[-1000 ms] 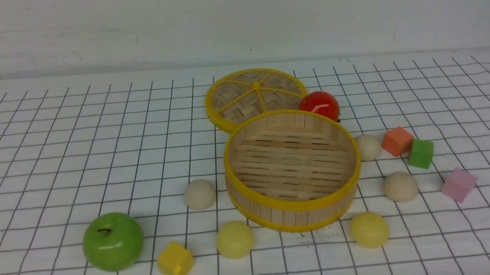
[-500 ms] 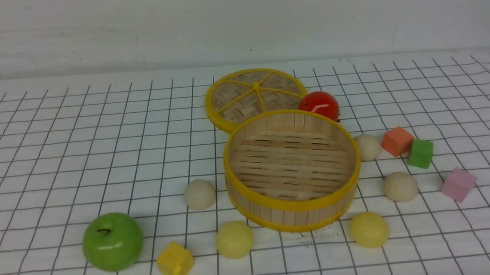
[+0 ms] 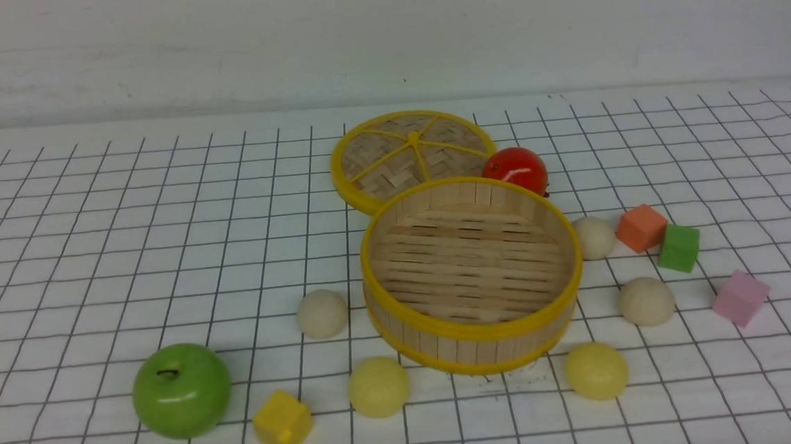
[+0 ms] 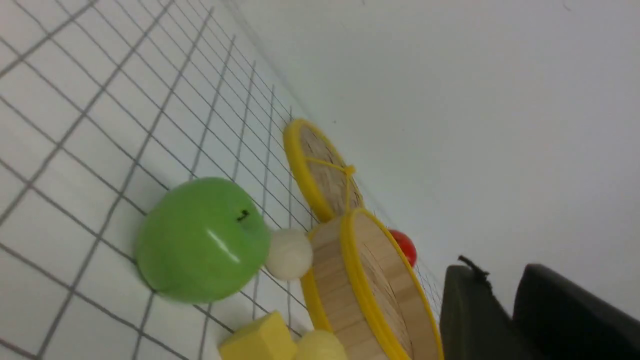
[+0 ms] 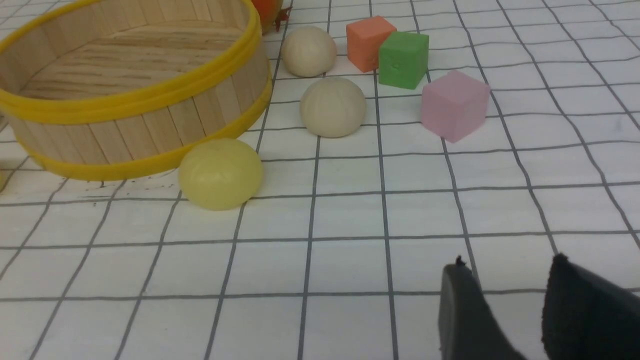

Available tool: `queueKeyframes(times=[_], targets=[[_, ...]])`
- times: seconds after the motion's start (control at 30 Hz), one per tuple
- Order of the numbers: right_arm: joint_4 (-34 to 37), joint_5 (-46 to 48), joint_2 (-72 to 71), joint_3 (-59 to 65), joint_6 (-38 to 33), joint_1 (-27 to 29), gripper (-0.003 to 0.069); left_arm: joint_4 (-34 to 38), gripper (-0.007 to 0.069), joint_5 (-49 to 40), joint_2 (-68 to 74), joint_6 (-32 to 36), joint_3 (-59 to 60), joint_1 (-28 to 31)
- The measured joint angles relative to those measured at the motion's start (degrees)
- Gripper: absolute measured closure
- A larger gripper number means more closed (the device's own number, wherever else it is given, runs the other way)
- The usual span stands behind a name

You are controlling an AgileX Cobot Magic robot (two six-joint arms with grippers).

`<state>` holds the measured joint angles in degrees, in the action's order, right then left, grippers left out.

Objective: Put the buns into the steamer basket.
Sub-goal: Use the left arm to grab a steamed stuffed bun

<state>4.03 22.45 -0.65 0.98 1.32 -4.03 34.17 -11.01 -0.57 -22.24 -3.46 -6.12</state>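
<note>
Left tool [image 4: 501, 280] near left edge, partly open, holds nothing. On tabletop [image 3: 92, 271]: white bun [image 3: 322, 313], yellow bun [image 3: 378, 387], then steamer basket [image 3: 476, 328], nothing inside; three more buns [image 3: 646, 300] right. Right tool [image 5: 505, 280] partly open, holds nothing. We guess: first pick. Next, reach bun, pinch softly.

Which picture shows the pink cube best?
The right wrist view. There the pink cube is big and close, with its top and two sides showing. The front view also shows the whole cube, but small, far over on the right. The left wrist view does not show it at all.
</note>
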Motion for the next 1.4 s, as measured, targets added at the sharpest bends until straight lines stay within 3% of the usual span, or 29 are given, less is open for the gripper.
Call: queueKeyframes(times=[0.13, 0.27, 0.43, 0.63, 0.77, 0.8, 0.9, 0.97, 1.17, 1.4], targets=[[0.0, 0.0, 0.0, 0.0, 0.0, 0.0, 0.0418, -4.1, 0.0638, -13.0, 4.8, 3.4, -10.7, 0.0], [0.0, 0.0, 0.0, 0.0, 0.0, 0.0, 0.0418, -13.3, 0.0638, -30.5, 21.3, 4.5, -23.1, 0.0], [0.0, 0.0, 0.0, 0.0, 0.0, 0.0, 0.0418, -19.3, 0.0638, -41.7, 43.1, 11.2, -34.3, 0.0], [0.0, 0.0, 0.0, 0.0, 0.0, 0.0, 0.0418, -17.7, 0.0638, -42.6, 61.5, 18.2, -43.0, -3.7], [0.0, 0.0, 0.0, 0.0, 0.0, 0.0, 0.0418, -18.4, 0.0638, -39.3, 71.7, 17.3, -49.8, -17.8], [0.0, 0.0, 0.0, 0.0, 0.0, 0.0, 0.0418, -18.5, 0.0638, -39.0, 72.1, 17.3, -50.1, -17.8], [0.0, 0.0, 0.0, 0.0, 0.0, 0.0, 0.0418, -19.7, 0.0638, -35.7, 78.6, 15.5, -54.7, -26.6], [0.0, 0.0, 0.0, 0.0, 0.0, 0.0, 0.0418, -21.5, 0.0638, -34.7, 83.2, 15.2, -57.4, -29.4], [0.0, 0.0, 0.0, 0.0, 0.0, 0.0, 0.0418, -25.5, 0.0631, -34.6, 94.1, 15.0, -64.7, -31.3], [0.0, 0.0, 0.0, 0.0, 0.0, 0.0, 0.0418, -30.7, 0.048, -34.6, 101.1, 14.9, -69.8, -31.3]])
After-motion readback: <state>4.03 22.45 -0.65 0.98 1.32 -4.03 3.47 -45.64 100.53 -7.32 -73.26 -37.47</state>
